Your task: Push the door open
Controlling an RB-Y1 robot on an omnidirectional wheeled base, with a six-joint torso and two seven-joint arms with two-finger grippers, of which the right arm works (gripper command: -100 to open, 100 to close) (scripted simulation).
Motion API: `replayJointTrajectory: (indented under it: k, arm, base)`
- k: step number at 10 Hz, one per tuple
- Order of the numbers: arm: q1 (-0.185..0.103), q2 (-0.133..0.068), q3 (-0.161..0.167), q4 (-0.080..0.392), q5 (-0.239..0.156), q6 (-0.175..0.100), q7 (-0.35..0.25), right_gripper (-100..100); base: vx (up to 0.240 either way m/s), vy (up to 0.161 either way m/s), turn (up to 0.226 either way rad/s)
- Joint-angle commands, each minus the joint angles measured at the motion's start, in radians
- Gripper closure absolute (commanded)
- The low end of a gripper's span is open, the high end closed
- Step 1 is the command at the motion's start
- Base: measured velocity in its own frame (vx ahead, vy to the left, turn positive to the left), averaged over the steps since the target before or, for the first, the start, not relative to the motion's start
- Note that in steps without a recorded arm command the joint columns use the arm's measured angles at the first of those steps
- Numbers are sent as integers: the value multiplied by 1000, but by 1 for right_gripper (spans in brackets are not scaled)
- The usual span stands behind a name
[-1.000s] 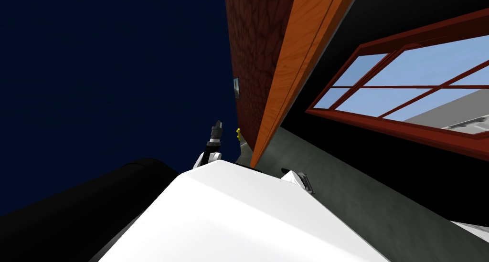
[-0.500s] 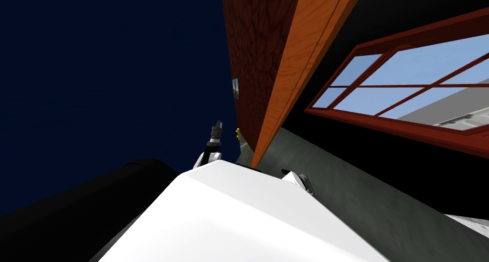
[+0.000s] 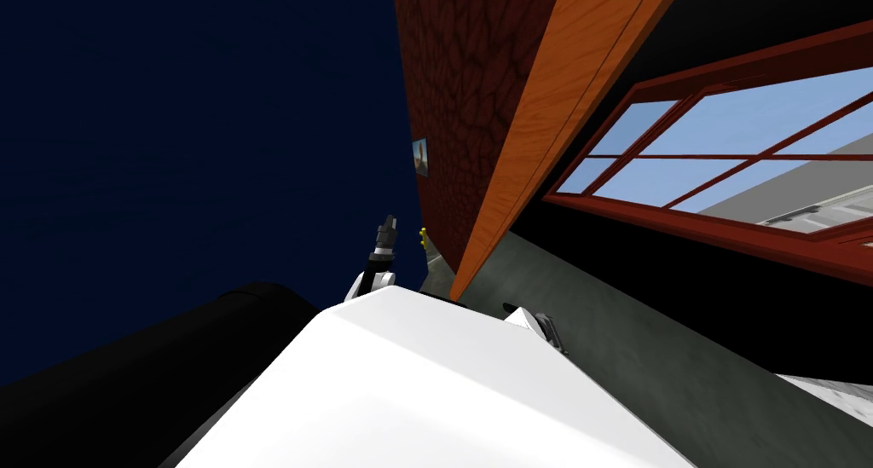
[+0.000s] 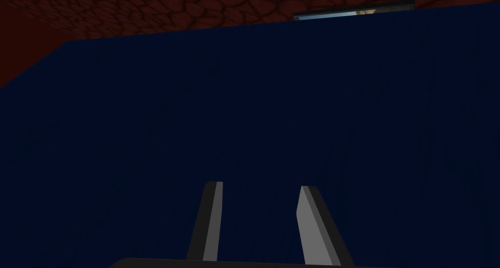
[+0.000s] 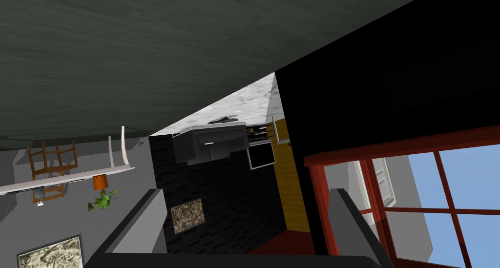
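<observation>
Having shifted slightly, I face the navy door [image 4: 244,109] just beyond my part-open, empty left pincer [image 4: 259,185].

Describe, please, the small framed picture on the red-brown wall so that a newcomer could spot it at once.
Find the red-brown, crackle-patterned wall between the dark navy flat surface and the orange wooden strip. Close to its navy-side edge, beyond the left gripper, hangs the small framed picture. It is the only pale, bluish rectangle on that dark wall.
</observation>
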Motion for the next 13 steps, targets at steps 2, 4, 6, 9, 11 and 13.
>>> replayJointTrajectory:
  k: [2,4,6,9,11,13]
  arm:
    - [0,0,0,0,0,0,0,-100]
    - [0,0,0,0,0,0,0,-100]
    - [0,0,0,0,0,0,0,-100]
    - [2,0,-1,0,1,4,-1,-100]
    - [2,0,-1,0,1,4,-1,-100]
    - [2,0,-1,0,1,4,-1,-100]
  base:
    - [-3,-5,15]
    - [3,11,-15]
    - [-5,-10,29]
    - [3,20,-18]
    - [2,6,-10]
    - [-5,-10,28]
